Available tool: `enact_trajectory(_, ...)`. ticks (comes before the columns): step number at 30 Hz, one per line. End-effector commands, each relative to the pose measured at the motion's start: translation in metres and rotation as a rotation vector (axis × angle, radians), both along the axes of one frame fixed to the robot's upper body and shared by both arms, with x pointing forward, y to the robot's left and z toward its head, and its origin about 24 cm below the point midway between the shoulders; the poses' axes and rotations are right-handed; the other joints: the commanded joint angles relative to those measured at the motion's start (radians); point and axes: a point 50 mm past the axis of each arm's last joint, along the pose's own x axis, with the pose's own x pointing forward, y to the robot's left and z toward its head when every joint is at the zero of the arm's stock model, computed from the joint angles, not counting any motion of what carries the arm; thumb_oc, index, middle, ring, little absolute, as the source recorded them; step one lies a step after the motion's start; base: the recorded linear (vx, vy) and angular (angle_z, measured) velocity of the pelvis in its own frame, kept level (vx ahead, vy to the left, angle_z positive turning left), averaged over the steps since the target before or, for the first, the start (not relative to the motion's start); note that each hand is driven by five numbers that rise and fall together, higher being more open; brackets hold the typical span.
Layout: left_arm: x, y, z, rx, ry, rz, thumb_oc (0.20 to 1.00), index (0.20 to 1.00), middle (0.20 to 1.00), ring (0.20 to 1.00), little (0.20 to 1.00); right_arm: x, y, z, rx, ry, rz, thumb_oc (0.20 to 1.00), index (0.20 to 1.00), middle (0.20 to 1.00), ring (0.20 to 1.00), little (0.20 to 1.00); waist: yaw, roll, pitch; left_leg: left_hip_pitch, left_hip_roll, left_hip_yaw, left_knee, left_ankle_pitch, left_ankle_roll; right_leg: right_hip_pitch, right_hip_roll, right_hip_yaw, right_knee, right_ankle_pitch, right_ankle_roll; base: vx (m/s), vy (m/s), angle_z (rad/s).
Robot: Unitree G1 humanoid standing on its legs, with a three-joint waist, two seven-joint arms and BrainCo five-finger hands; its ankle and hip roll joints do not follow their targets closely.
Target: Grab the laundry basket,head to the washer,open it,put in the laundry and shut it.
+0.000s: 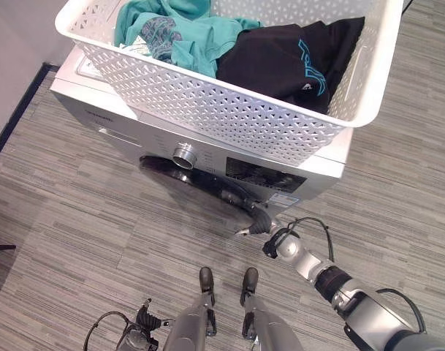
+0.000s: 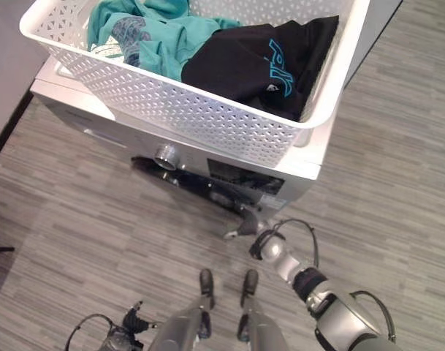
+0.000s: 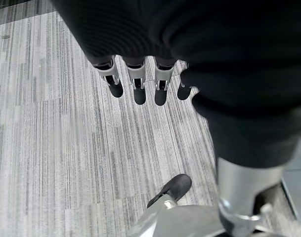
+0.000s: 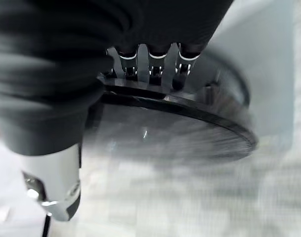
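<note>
A white perforated laundry basket [image 1: 207,102] stands on top of the silver washer [image 1: 98,110]. It holds a teal garment [image 1: 185,36] and a black garment [image 1: 280,58]. Low at the washer's front, my right hand [image 1: 257,221] reaches the round dark door [image 4: 180,133]. Its fingers [image 4: 155,64] hook over the door's rim, and the door stands slightly out from the front. The thumb points out to the side. My left hand [image 3: 135,79] hangs low over the floor, with its fingers straight and nothing in it.
A round knob [image 1: 184,155] and a dark display panel [image 1: 262,175] sit on the washer's front above the door. A grey wall with a dark skirting [image 1: 17,110] runs along the left. Striped grey floor [image 1: 98,234] lies in front of the washer.
</note>
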Motion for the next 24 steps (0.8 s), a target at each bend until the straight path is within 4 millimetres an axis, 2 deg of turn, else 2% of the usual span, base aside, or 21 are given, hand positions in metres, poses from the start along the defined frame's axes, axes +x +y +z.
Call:
enact_trajectory(1, -0.005, 0.007, 0.000, 0.003, 0.024, -0.029, 1.000, 1.000, 1.000, 1.000, 1.000, -0.062, 0.116, -0.007, 0.239, 0.283, 0.456, 1.000, 1.000, 1.000, 1.000, 1.000, 0.058, -0.070, 0.006, -0.031, -0.053, -0.087, -0.047, 0.050, -0.039, 0.053, -0.121, 0.030, -0.032, 0.079, 0.142, 0.00, -0.023, 0.08)
enact_trajectory(2, -0.005, 0.007, 0.000, 0.004, 0.024, -0.029, 1.000, 1.000, 1.000, 1.000, 1.000, -0.062, 0.117, -0.007, 0.239, 0.283, 0.456, 1.000, 1.000, 1.000, 1.000, 1.000, 0.058, -0.070, 0.006, -0.031, -0.053, -0.087, -0.047, 0.050, -0.039, 0.054, -0.121, 0.030, -0.032, 0.079, 0.142, -0.01, -0.035, 0.15)
enact_trajectory(3, -0.008, 0.007, -0.001, -0.001, 0.035, -0.037, 1.000, 1.000, 1.000, 1.000, 1.000, -0.078, 0.133, -0.008, 0.268, 0.349, 0.547, 1.000, 1.000, 1.000, 1.000, 1.000, 0.072, -0.068, 0.006, -0.028, -0.053, -0.090, -0.047, 0.052, -0.040, 0.057, -0.119, 0.027, -0.032, 0.076, 0.140, -0.02, -0.029, 0.17)
enact_trajectory(5, -0.013, 0.007, -0.003, -0.008, 0.055, -0.045, 1.000, 1.000, 1.000, 1.000, 1.000, -0.093, 0.146, -0.008, 0.257, 0.389, 0.638, 1.000, 1.000, 1.000, 1.000, 1.000, 0.085, -0.066, 0.006, -0.027, -0.053, -0.095, -0.047, 0.054, -0.041, 0.061, -0.118, 0.021, -0.032, 0.072, 0.137, -0.03, -0.037, 0.12)
enact_trajectory(8, -0.011, 0.009, -0.001, -0.005, 0.048, -0.049, 1.000, 1.000, 1.000, 1.000, 1.000, -0.096, 0.149, -0.009, 0.327, 0.469, 0.623, 1.000, 1.000, 1.000, 1.000, 1.000, 0.098, -0.062, 0.010, -0.029, -0.053, -0.102, -0.047, 0.060, -0.043, 0.061, -0.115, 0.018, -0.032, 0.070, 0.134, -0.05, -0.037, 0.12)
enact_trajectory(9, -0.019, 0.011, -0.003, -0.001, 0.083, -0.084, 1.000, 1.000, 1.000, 1.000, 1.000, -0.091, 0.141, -0.011, 0.402, 0.533, 0.563, 1.000, 1.000, 1.000, 1.000, 1.000, 0.105, -0.054, 0.014, -0.032, -0.051, -0.104, -0.047, 0.067, -0.045, 0.060, -0.112, 0.014, -0.032, 0.070, 0.134, -0.07, -0.026, 0.19)
enact_trajectory(10, -0.019, 0.011, -0.003, -0.001, 0.083, -0.084, 1.000, 1.000, 1.000, 1.000, 1.000, -0.091, 0.141, -0.011, 0.402, 0.533, 0.563, 1.000, 1.000, 1.000, 1.000, 1.000, 0.105, -0.053, 0.014, -0.032, -0.051, -0.104, -0.047, 0.067, -0.045, 0.060, -0.112, 0.014, -0.032, 0.070, 0.134, -0.07, -0.007, 0.17)
enact_trajectory(11, -0.029, 0.014, -0.006, 0.008, 0.133, -0.113, 1.000, 1.000, 1.000, 1.000, 1.000, -0.086, 0.133, -0.012, 0.395, 0.514, 0.542, 1.000, 1.000, 1.000, 1.000, 1.000, 0.102, -0.050, 0.015, -0.033, -0.050, -0.100, -0.047, 0.068, -0.047, 0.059, -0.111, 0.014, -0.032, 0.071, 0.136, -0.06, 0.034, 0.12)
enact_trajectory(12, -0.054, 0.025, -0.009, 0.021, 0.236, -0.132, 1.000, 1.000, 1.000, 1.000, 1.000, -0.079, 0.114, -0.014, 0.354, 0.475, 0.510, 1.000, 1.000, 1.000, 1.000, 1.000, 0.091, -0.043, 0.014, -0.036, -0.045, -0.092, -0.047, 0.069, -0.049, 0.054, -0.109, 0.018, -0.032, 0.073, 0.137, -0.08, 0.050, 0.04)
enact_trajectory(13, -0.064, 0.030, -0.010, 0.020, 0.273, -0.132, 1.000, 1.000, 1.000, 1.000, 1.000, -0.075, 0.102, -0.016, 0.345, 0.466, 0.479, 1.000, 1.000, 1.000, 1.000, 1.000, 0.083, -0.041, 0.013, -0.037, -0.043, -0.089, -0.047, 0.069, -0.050, 0.051, -0.109, 0.022, -0.032, 0.074, 0.137, -0.06, 0.053, -0.12)
enact_trajectory(14, -0.065, 0.035, -0.009, 0.018, 0.272, -0.122, 1.000, 1.000, 1.000, 1.000, 1.000, -0.072, 0.092, -0.019, 0.341, 0.461, 0.444, 1.000, 1.000, 1.000, 1.000, 1.000, 0.075, -0.039, 0.012, -0.038, -0.042, -0.087, -0.047, 0.070, -0.051, 0.048, -0.107, 0.027, -0.032, 0.075, 0.136, -0.06, 0.050, -0.23)
enact_trajectory(15, -0.041, 0.036, -0.003, 0.018, 0.193, -0.132, 1.000, 1.000, 1.000, 1.000, 1.000, -0.062, 0.056, -0.025, 0.330, 0.418, 0.321, 1.000, 1.000, 1.000, 1.000, 1.000, 0.037, -0.047, 0.016, -0.049, -0.040, -0.087, -0.047, 0.074, -0.054, 0.032, -0.105, 0.031, -0.032, 0.082, 0.139, -0.06, 0.042, -0.24)
enact_trajectory(17, -0.001, 0.027, 0.007, 0.052, 0.091, -0.222, 1.000, 1.000, 1.000, 1.000, 1.000, -0.056, 0.029, -0.027, 0.318, 0.371, 0.210, 1.000, 1.000, 1.000, 1.000, 1.000, 0.009, -0.059, 0.025, -0.061, -0.039, -0.085, -0.047, 0.075, -0.054, 0.016, -0.103, 0.036, -0.032, 0.090, 0.143, -0.05, 0.030, 0.02)
enact_trajectory(18, -0.001, 0.027, 0.007, 0.052, 0.091, -0.222, 1.000, 1.000, 1.000, 1.000, 1.000, -0.056, 0.029, -0.027, 0.318, 0.371, 0.210, 1.000, 1.000, 1.000, 1.000, 1.000, 0.009, -0.059, 0.025, -0.061, -0.039, -0.085, -0.047, 0.075, -0.054, 0.016, -0.103, 0.036, -0.032, 0.090, 0.143, -0.04, 0.020, 0.10)
enact_trajectory(19, 0.026, 0.022, 0.016, 0.065, 0.010, -0.234, 1.000, 1.000, 1.000, 1.000, 1.000, -0.051, 0.014, -0.028, 0.294, 0.338, 0.154, 1.000, 1.000, 1.000, 1.000, 1.000, -0.010, -0.069, 0.033, -0.071, -0.039, -0.082, -0.047, 0.078, -0.056, 0.005, -0.101, 0.038, -0.032, 0.096, 0.145, -0.06, 0.043, -0.09)
enact_trajectory(20, 0.078, 0.020, 0.040, 0.106, -0.138, -0.220, 1.000, 1.000, 1.000, 1.000, 1.000, -0.047, -0.013, -0.027, 0.255, 0.282, 0.065, 1.000, 1.000, 1.000, 1.000, 1.000, -0.053, -0.089, 0.045, -0.089, -0.037, -0.077, -0.047, 0.080, -0.061, -0.014, -0.097, 0.047, -0.032, 0.107, 0.148, -0.10, 0.128, -0.07)
enact_trajectory(21, 0.136, 0.036, 0.085, 0.239, -0.278, -0.217, 1.000, 1.000, 1.000, 1.000, 1.000, -0.057, -0.058, -0.035, 0.296, 0.289, -0.125, 1.000, 1.000, 1.000, 1.000, 1.000, -0.128, -0.122, 0.055, -0.112, -0.030, -0.060, -0.047, 0.077, -0.063, -0.046, -0.089, 0.066, -0.032, 0.128, 0.156, -0.07, 0.118, -0.07)
enact_trajectory(22, 0.136, 0.036, 0.085, 0.239, -0.278, -0.217, 1.000, 1.000, 1.000, 1.000, 1.000, -0.057, -0.058, -0.035, 0.296, 0.289, -0.125, 1.000, 1.000, 1.000, 1.000, 1.000, -0.127, -0.122, 0.055, -0.112, -0.030, -0.059, -0.047, 0.077, -0.063, -0.046, -0.089, 0.066, -0.032, 0.128, 0.156, -0.03, 0.153, -0.24)
enact_trajectory(23, 0.163, 0.064, 0.122, 0.339, -0.344, -0.174, 1.000, 1.000, 1.000, 1.000, 1.000, -0.068, -0.086, -0.043, 0.321, 0.321, -0.242, 1.000, 1.000, 1.000, 1.000, 1.000, -0.178, -0.146, 0.053, -0.126, -0.026, -0.041, -0.047, 0.071, -0.061, -0.068, -0.085, 0.087, -0.032, 0.150, 0.167, 0.03, 0.123, -1.09)
enact_trajectory(24, 0.176, 0.088, 0.152, 0.436, -0.363, -0.160, 1.000, 1.000, 1.000, 1.000, 1.000, -0.077, -0.110, -0.051, 0.308, 0.341, -0.352, 1.000, 1.000, 1.000, 1.000, 1.000, -0.209, -0.155, 0.054, -0.135, -0.027, -0.029, -0.047, 0.067, -0.058, -0.083, -0.083, 0.109, -0.032, 0.166, 0.171, 0.03, 0.123, -1.12)
